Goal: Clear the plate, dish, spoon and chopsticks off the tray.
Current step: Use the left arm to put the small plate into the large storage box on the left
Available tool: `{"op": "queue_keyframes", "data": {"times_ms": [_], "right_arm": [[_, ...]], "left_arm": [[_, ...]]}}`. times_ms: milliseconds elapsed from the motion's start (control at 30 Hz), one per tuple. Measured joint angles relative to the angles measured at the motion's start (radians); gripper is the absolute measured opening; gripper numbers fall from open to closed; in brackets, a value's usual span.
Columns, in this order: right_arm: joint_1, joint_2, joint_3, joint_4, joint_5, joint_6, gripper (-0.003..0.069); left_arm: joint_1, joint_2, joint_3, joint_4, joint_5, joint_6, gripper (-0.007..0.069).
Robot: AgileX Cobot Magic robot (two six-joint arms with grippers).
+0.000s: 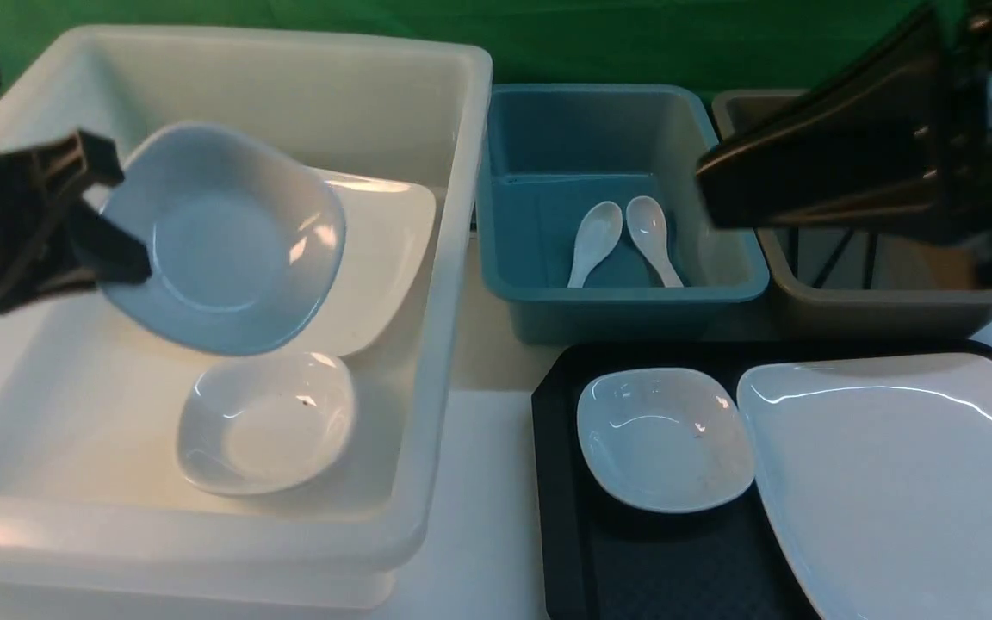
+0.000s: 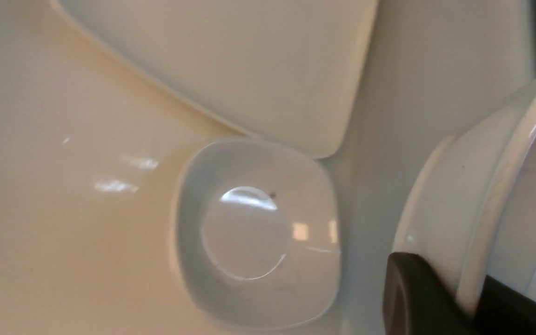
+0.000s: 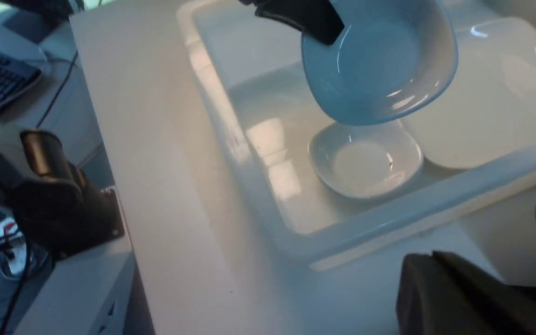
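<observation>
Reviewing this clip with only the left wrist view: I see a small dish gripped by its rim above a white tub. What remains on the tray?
Observer: Apart from the held dish, one small white dish and the large plate sit on the black tray.
Operator: Anything sorted elsewhere?
Observer: Two white spoons lie side by side in the teal tub.
Operator: And the other arm?
Observer: The right gripper is shut, nothing seen in it, raised near the brown tub.
</observation>
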Motion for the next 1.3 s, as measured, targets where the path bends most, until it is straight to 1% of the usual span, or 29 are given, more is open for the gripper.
{"op": "queue_keyframes", "data": {"times_ms": [33, 67, 133, 200, 233, 400, 433, 533, 700, 833, 867, 900, 967, 1000, 1133, 1233, 1300], "right_arm": [[0.049, 0.021, 0.0, -0.026, -0.033, 0.014, 0.0022], [0.057, 0.025, 0.0, -0.03, -0.038, 0.017, 0.0022], [0.129, 0.072, 0.0, -0.053, -0.113, 0.034, 0.0022], [0.154, 0.091, 0.0, -0.057, -0.14, 0.036, 0.0022], [0.176, 0.113, 0.0, -0.061, -0.189, 0.04, 0.0022], [0.185, 0.168, 0.0, -0.065, -0.285, 0.073, 0.0022], [0.185, 0.193, 0.0, -0.068, -0.316, 0.082, 0.0024], [0.185, 0.216, 0.0, -0.069, -0.339, 0.084, 0.0027], [0.185, 0.245, 0.0, -0.07, -0.346, 0.084, 0.0029], [0.185, 0.245, 0.0, -0.073, -0.346, 0.084, 0.0036], [0.185, 0.245, 0.0, -0.077, -0.345, 0.085, 0.0036], [0.185, 0.245, 0.0, -0.077, -0.345, 0.085, 0.0036], [0.185, 0.245, 0.0, -0.092, -0.34, 0.099, 0.0037], [0.185, 0.245, 0.0, -0.099, -0.338, 0.107, 0.0037], [0.185, 0.245, -0.001, -0.156, -0.312, 0.149, 0.0037], [0.185, 0.25, -0.03, -0.253, -0.238, 0.228, 0.0031], [0.185, 0.251, -0.064, -0.342, -0.184, 0.285, 0.0029]], "left_arm": [[0.013, 0.006, 0.033, -0.001, -0.016, 0.001, 0.003], [0.013, 0.007, 0.039, -0.001, -0.016, 0.002, 0.003], [0.021, 0.028, 0.099, -0.012, -0.081, 0.003, 0.003], [0.021, 0.041, 0.114, -0.028, -0.107, 0.003, 0.003], [0.021, 0.063, 0.122, -0.05, -0.126, 0.005, 0.003], [0.021, 0.119, 0.126, -0.077, -0.144, 0.023, 0.0031], [0.021, 0.144, 0.127, -0.08, -0.143, 0.024, 0.0036], [0.014, 0.179, 0.128, -0.082, -0.142, 0.025, 0.0055], [-0.058, 0.236, 0.128, -0.08, -0.173, 0.025, 0.0154], [-0.077, 0.261, 0.128, -0.08, -0.193, 0.013, 0.0243], [-0.079, 0.266, 0.128, -0.08, -0.194, 0.01, 0.0281], [-0.079, 0.266, 0.128, -0.078, -0.194, 0.009, 0.0286], [-0.08, 0.263, 0.125, -0.046, -0.194, 0.002, 0.036], [-0.08, 0.263, 0.12, -0.03, -0.191, -0.002, 0.0374], [-0.08, 0.241, 0.089, 0.099, -0.148, -0.063, 0.0429], [-0.08, 0.211, 0.07, 0.146, -0.124, -0.079, 0.0438], [-0.08, 0.193, 0.058, 0.162, -0.111, -0.08, 0.044]]}}
